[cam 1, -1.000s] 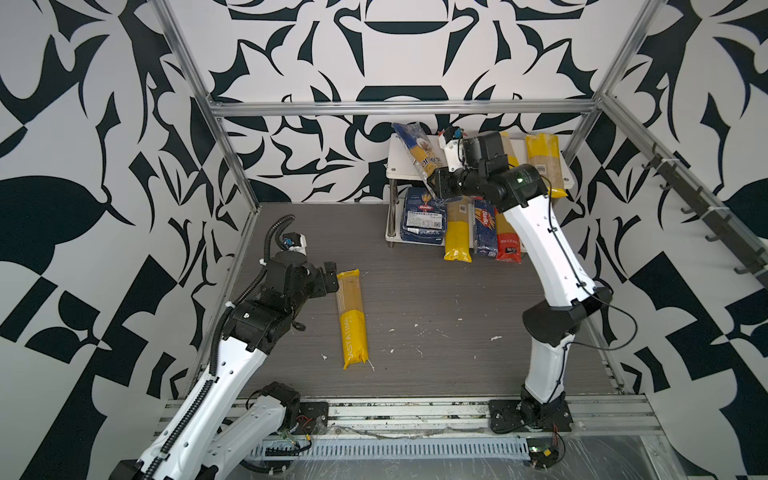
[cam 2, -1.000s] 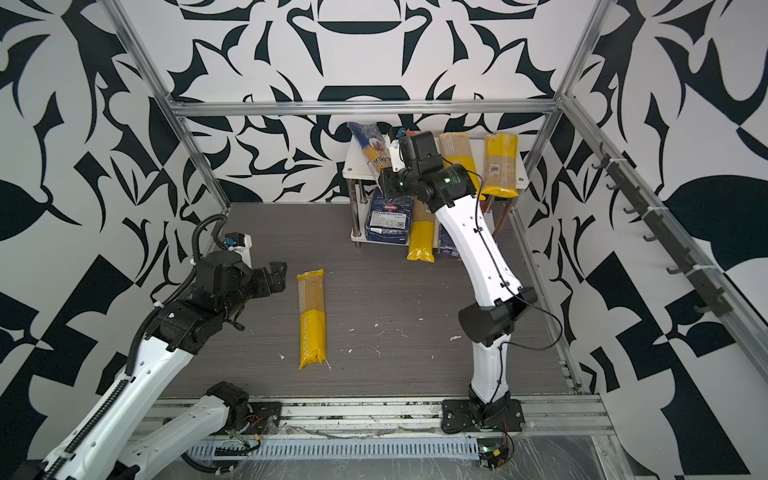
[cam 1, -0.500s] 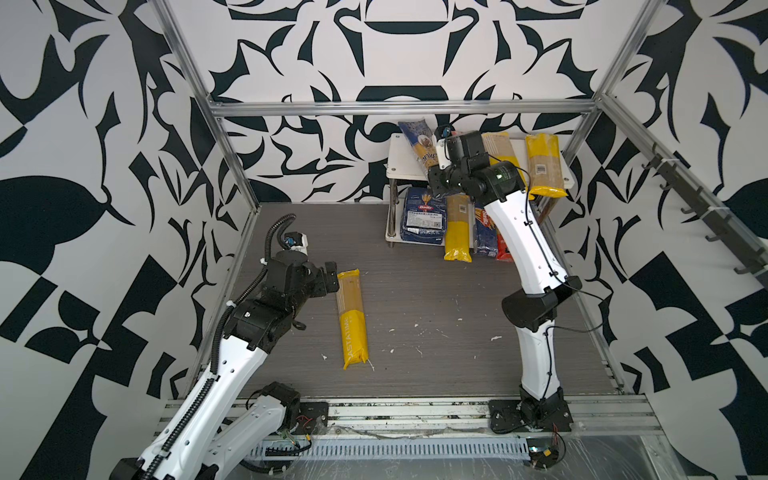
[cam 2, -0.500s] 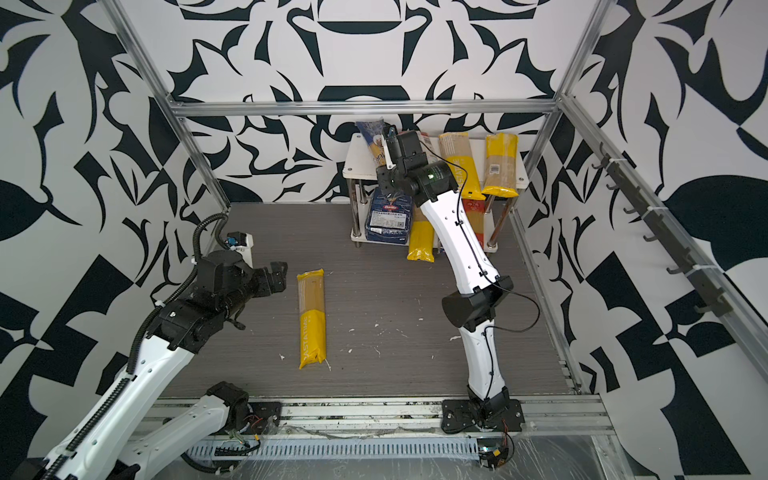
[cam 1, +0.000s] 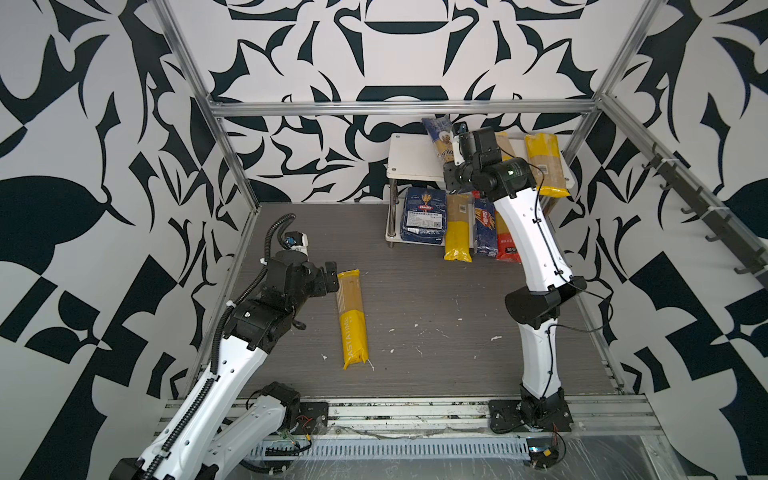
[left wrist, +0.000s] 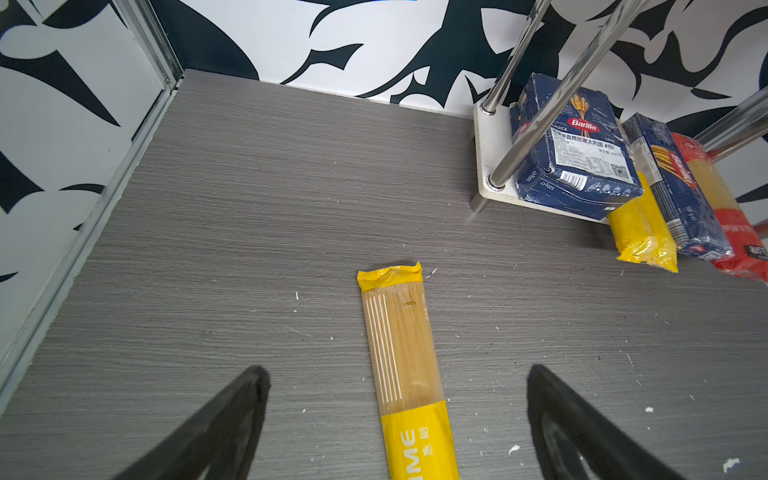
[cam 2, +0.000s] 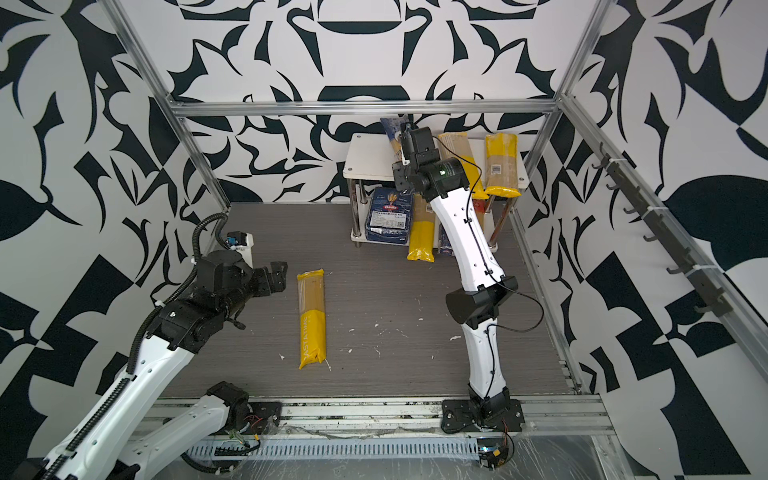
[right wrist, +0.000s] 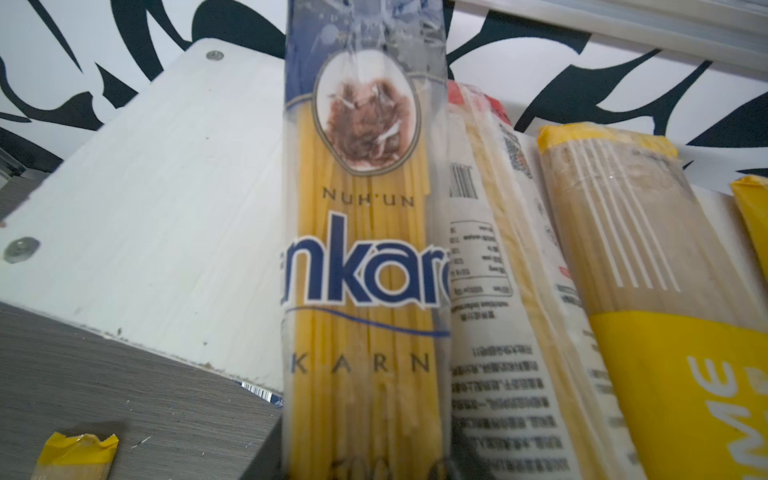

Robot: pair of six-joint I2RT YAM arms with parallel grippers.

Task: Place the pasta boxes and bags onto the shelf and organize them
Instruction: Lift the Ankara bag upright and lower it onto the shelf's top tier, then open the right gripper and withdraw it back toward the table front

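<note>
The shelf (cam 1: 409,160) stands at the back of the table. My right gripper (cam 1: 459,143) is shut on the navy "ankara" bag (right wrist: 365,257) and holds it over the top board (right wrist: 174,199), beside a white-labelled bag (right wrist: 490,270) and a yellow-ended bag (right wrist: 648,291). Whether the ankara bag rests on the board I cannot tell. On the lower tier lie a wide Barilla box (cam 1: 422,216), a yellow bag (cam 1: 457,232), a narrow Barilla box (cam 1: 485,226) and a red bag (cam 1: 508,247). My left gripper (cam 1: 332,276) is open, by the far end of a yellow PASTATIME bag (cam 1: 352,320) flat on the table.
Pasta crumbs (cam 1: 494,338) dot the grey tabletop. Metal frame posts (cam 1: 232,158) line the patterned walls. A rail of dark hooks (cam 1: 706,216) runs along the right wall. The shelf's chrome posts (left wrist: 540,112) stand at its corners.
The right arm drew its elbow in and swung the ankara bag from a slant to nearly parallel with the other bags on the top board. The left arm stayed still.
</note>
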